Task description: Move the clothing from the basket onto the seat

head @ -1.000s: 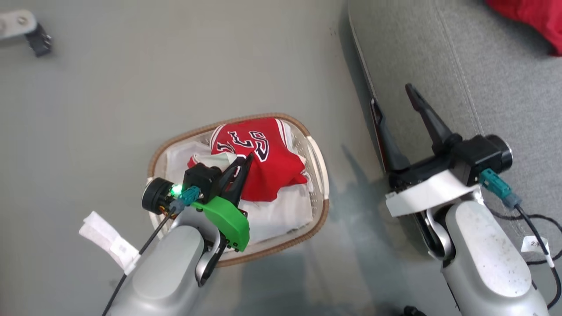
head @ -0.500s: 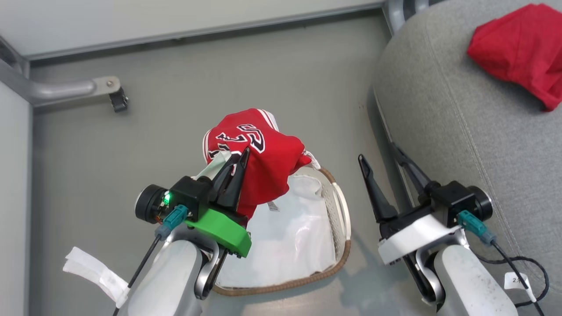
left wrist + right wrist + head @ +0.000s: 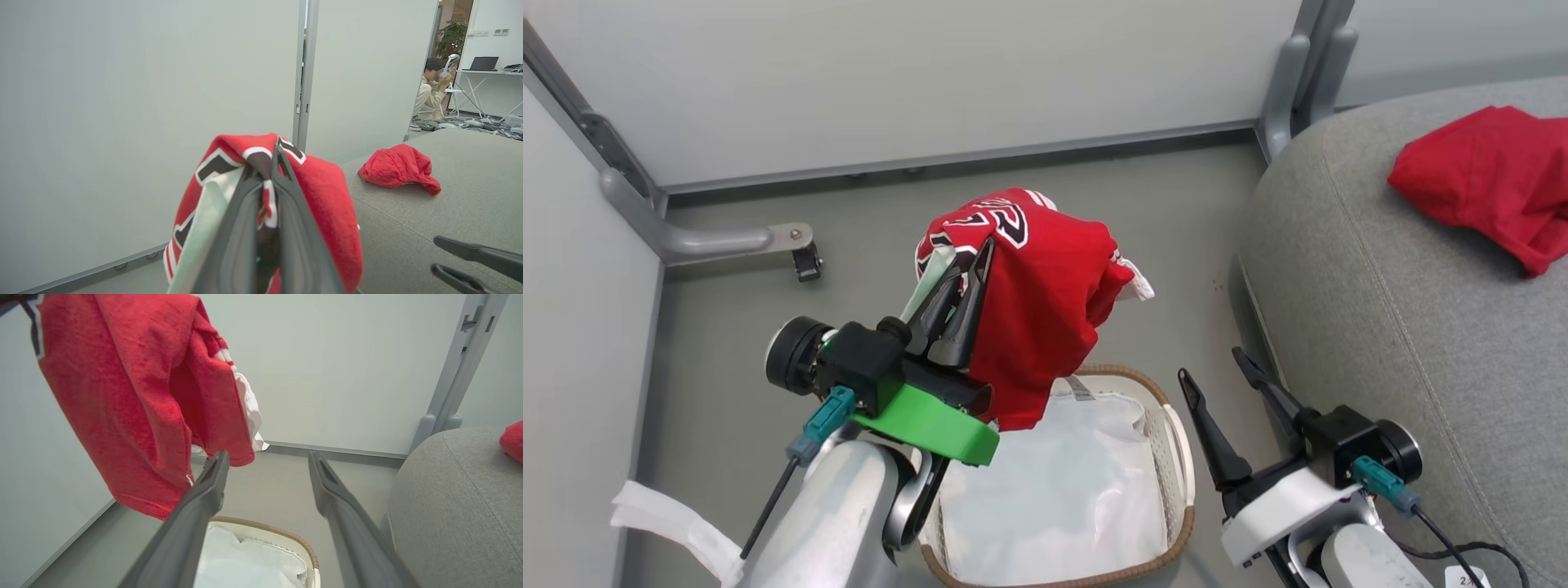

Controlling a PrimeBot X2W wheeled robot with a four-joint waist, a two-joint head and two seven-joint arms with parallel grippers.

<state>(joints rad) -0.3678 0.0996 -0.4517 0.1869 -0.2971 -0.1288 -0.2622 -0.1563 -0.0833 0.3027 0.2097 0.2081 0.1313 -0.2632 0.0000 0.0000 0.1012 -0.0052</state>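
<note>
My left gripper (image 3: 968, 265) is shut on the red jersey (image 3: 1037, 310), which hangs in the air above the basket (image 3: 1176, 457). Its black-and-white letters show in the left wrist view, draped over my closed left gripper (image 3: 276, 161) as the jersey (image 3: 327, 204). The jersey (image 3: 135, 388) dangles at the left of the right wrist view. A plain red garment (image 3: 1486, 180) lies crumpled on the grey seat (image 3: 1380, 310), and this garment (image 3: 398, 169) rests on the seat (image 3: 470, 183). My right gripper (image 3: 1213, 371) stands open between basket and seat, holding nothing.
A thin white sheet (image 3: 1054, 506) lines the basket. Pale partition panels (image 3: 890, 73) on grey metal feet (image 3: 719, 241) close off the floor behind and to the left. A person (image 3: 429, 87) sits far off beyond the panels.
My left gripper has lifted the jersey out of the basket and well above it. The head camera has tilted up, bringing the panels and the red garment on the seat into view.
</note>
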